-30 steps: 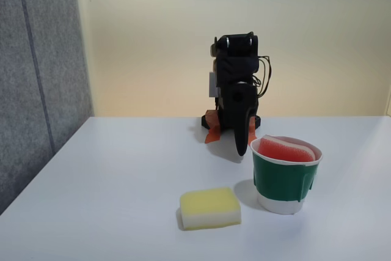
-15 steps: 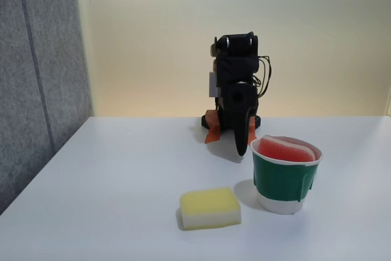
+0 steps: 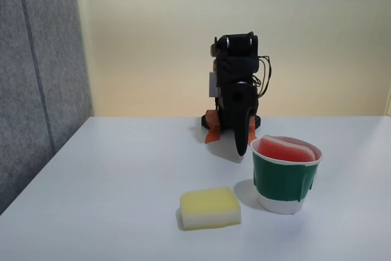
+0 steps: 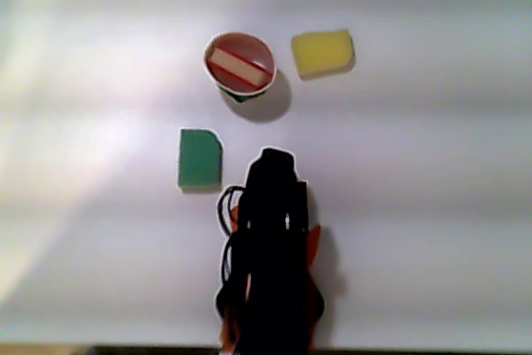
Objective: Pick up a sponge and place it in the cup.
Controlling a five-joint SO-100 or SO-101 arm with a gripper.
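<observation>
The sponge (image 3: 285,148) sits inside the cup (image 3: 283,178), standing on edge and tilted, its red face showing above the white rim in the fixed view; from above (image 4: 240,66) its pale cream layer shows as a strip between red sides, with the long axis running diagonally across the cup's mouth (image 4: 210,49), from upper left to lower right in that view. The cup stands upright on a plain white table (image 3: 116,181). Just beside the cup, toward the camera and to the left in the fixed view, lies a yellow-topped sponge (image 3: 209,208) flat on the table, not touching it. Behind the cup, the black arm (image 3: 236,99) is folded down at the table's far edge with its gripper (image 3: 242,148) pointing at the tabletop near the cup's rim; whether its fingers are apart or together cannot be told. In the view from above, a green sponge (image 4: 200,158) lies between the cup and the arm's base, off to the left. A cream wall (image 3: 183,29) backs the table, and a grey fabric panel (image 3: 36,71) stands at left.
</observation>
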